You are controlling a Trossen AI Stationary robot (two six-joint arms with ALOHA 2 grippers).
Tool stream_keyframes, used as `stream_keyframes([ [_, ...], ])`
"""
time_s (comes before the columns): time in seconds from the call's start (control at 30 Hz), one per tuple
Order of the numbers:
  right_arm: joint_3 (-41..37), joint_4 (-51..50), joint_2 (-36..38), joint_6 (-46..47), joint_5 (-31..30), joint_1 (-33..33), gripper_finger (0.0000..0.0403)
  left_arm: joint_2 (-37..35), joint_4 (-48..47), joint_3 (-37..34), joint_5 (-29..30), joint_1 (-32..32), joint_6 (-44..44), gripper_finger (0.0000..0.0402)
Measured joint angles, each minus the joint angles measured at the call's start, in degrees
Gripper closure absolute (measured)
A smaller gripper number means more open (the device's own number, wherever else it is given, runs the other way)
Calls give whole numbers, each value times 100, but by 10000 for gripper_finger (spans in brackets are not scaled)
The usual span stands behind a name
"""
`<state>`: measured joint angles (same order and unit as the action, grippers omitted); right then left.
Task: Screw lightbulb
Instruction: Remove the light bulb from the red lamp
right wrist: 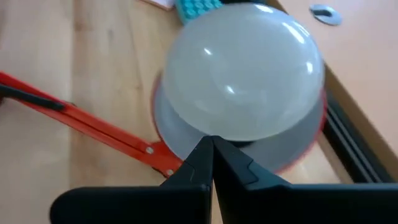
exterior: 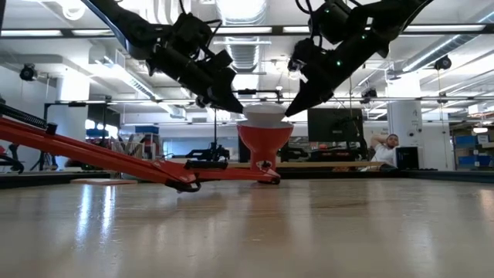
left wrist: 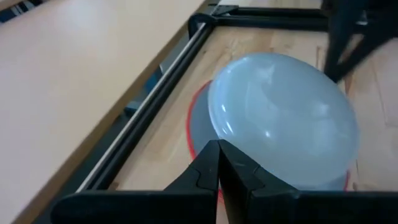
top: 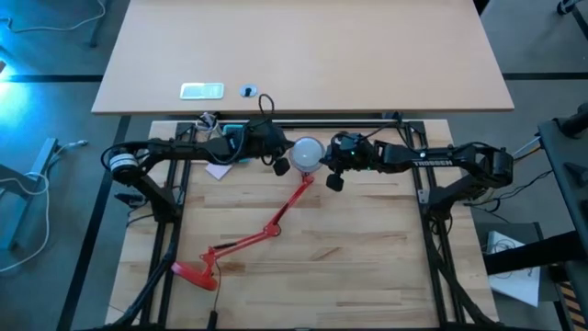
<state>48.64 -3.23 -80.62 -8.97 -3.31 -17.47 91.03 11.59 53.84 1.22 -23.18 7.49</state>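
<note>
Near the table's far edge, 1 white domed lightbulb (top: 306, 153) sat in 1 red lamp shade (exterior: 264, 144); left gripper (top: 278, 165) and right gripper (top: 333, 178) flanked it, fingers pressed together, empty.

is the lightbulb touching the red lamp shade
Touching. In the low view the lightbulb sits in the mouth of the red lamp shade, with no gap at the rim.
</note>
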Motion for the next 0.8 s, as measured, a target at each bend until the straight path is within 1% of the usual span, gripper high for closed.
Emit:
stream_keyframes([
  [0.13,-7,-36,51,-168,-562,-5,403,-76,-268,-4,52,162,-6,402],
  [0.27,-5,115,132,-215,-1094,-28,403,-127,-724,-9,-189,345,-44,402],
  [0.33,-5,96,184,-233,-1176,-45,403,-179,-953,-9,-175,376,-46,401],
  [0.43,-5,-42,215,-261,-1161,-57,403,-210,-959,-11,204,360,-50,401],
  [0.5,-5,-184,223,-236,-949,-61,403,-223,-956,-11,474,329,-21,401],
  [0.6,-4,-550,218,-40,-232,-56,403,-239,-705,-13,745,247,102,402],
  [0.73,-3,-464,176,174,683,-55,403,-175,-198,-13,740,146,236,401],
  [0.8,-2,-244,147,183,815,-44,403,-129,32,-13,619,148,286,402],
])
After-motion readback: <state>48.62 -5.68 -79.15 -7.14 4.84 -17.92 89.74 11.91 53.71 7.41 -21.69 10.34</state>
